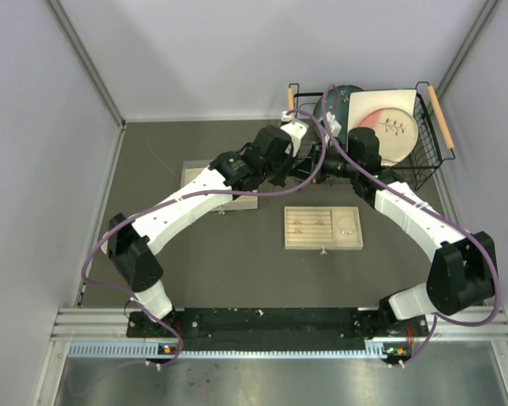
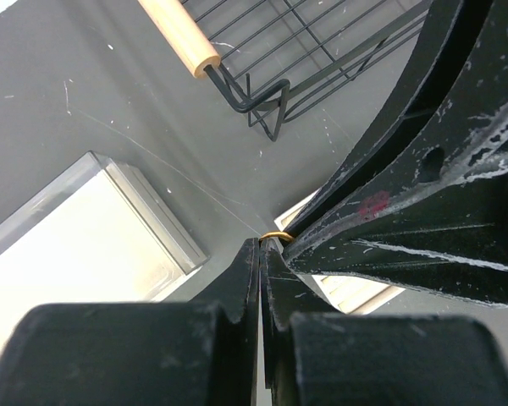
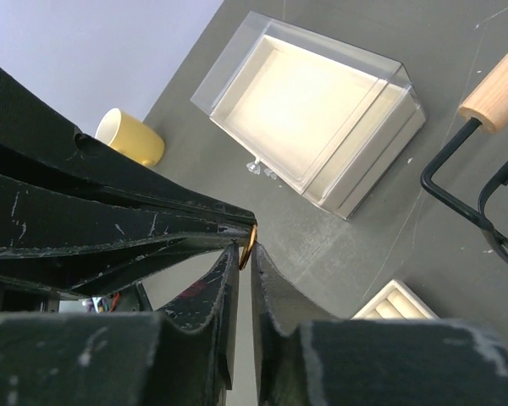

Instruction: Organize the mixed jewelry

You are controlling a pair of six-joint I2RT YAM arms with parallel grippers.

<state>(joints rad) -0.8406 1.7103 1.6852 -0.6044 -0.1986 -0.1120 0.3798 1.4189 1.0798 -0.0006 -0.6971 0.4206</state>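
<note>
One gold ring (image 3: pixel 248 244) pinched in the closed left hand (image 2: pixel 260 245); right hand (image 3: pixel 246 252) straddles it, grip unclear.

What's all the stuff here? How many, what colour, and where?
beige slotted jewelry tray: one, beige, in the middle, tiny bits inside.
clear plastic box: one, see-through, left of the tray.
yellow cup: one, yellow, near the clear box.
black wire basket with wooden handles: one, black, far right corner.
white plate with pink patch: one, white and pink, inside the basket.
dark round dish: one, dark green, inside the basket.
small gold ring: one, gold, held up near the basket.
left gripper: one, black, shut on the ring.
right gripper: one, black, fingers either side of the ring.
</note>
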